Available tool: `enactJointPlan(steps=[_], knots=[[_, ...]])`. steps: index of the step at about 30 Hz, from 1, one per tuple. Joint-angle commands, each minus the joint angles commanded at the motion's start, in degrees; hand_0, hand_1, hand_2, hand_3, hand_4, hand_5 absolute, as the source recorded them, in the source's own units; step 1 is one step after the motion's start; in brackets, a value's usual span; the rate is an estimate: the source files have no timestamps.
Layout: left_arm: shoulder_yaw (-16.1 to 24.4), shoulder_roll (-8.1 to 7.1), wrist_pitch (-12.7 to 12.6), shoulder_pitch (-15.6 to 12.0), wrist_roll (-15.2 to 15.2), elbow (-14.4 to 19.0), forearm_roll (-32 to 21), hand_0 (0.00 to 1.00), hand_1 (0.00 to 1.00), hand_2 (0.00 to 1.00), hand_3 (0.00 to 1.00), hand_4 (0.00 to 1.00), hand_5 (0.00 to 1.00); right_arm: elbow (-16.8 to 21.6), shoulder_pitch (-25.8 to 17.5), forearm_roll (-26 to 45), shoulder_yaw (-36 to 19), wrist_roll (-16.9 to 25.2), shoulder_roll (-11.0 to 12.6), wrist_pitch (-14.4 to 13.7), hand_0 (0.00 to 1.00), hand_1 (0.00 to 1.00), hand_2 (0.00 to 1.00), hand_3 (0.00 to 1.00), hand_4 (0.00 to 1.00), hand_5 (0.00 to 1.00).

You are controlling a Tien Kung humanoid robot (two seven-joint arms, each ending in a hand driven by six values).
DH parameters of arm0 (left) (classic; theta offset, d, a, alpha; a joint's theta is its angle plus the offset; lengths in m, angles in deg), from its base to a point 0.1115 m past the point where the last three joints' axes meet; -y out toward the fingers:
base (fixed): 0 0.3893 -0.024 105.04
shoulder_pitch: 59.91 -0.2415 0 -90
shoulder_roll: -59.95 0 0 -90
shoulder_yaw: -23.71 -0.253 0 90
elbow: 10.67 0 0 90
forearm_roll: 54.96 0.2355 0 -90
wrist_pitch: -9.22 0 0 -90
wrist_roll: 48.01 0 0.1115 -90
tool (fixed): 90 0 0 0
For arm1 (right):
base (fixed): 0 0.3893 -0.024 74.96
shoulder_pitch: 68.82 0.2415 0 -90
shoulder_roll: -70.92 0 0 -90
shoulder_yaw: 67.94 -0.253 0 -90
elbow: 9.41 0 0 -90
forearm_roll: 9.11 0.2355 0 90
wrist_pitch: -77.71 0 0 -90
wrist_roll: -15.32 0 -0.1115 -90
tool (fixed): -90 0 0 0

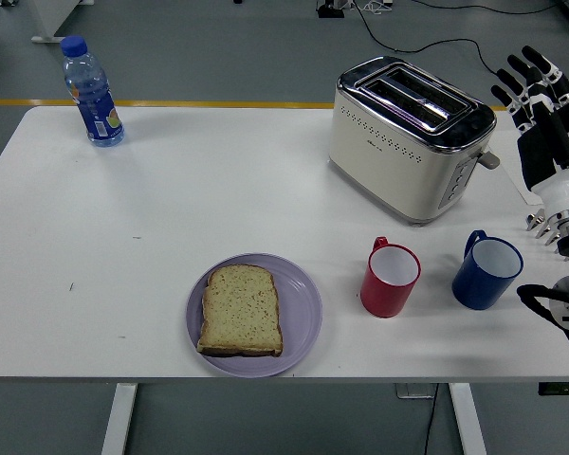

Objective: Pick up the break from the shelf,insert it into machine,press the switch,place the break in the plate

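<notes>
Bread (240, 309) on plate (302, 313)

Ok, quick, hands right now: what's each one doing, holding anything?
Left hand: not in view.
Right hand: open, fingers spread, holding nothing, raised at the right edge beside the toaster.

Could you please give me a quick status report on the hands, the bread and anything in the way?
Right hand open, raised right of the toaster, holding nothing. Left hand out of view. Bread flat on the purple plate. Toaster slots look empty.
</notes>
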Motion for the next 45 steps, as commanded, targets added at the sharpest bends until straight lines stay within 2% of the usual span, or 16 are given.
enactJointPlan(steps=[16, 24, 45], knots=[[-0.1, 0.08, 0.0, 0.3, 0.1, 0.0, -0.1, 0.690, 0.703, 0.690, 0.564, 0.284, 0.825, -0.8, -5.0, 0.6, -7.4, -0.4, -0.1, 0.4, 0.830, 0.768, 0.757, 0.717, 0.526, 0.335], [0.0, 0.12, 0.0, 0.2, 0.1, 0.0, 0.0, 0.690, 0.702, 0.689, 0.565, 0.283, 0.825, -1.4, -8.5, 3.4, -12.0, -1.1, -0.2, 1.0, 0.829, 0.766, 0.756, 0.715, 0.523, 0.332], [0.1, 0.27, 0.1, 0.3, 0.2, 0.0, 0.3, 0.689, 0.700, 0.688, 0.566, 0.282, 0.829, -4.9, -13.8, 9.2, -19.5, -1.5, -2.1, 2.8, 0.806, 0.736, 0.724, 0.686, 0.514, 0.336]])
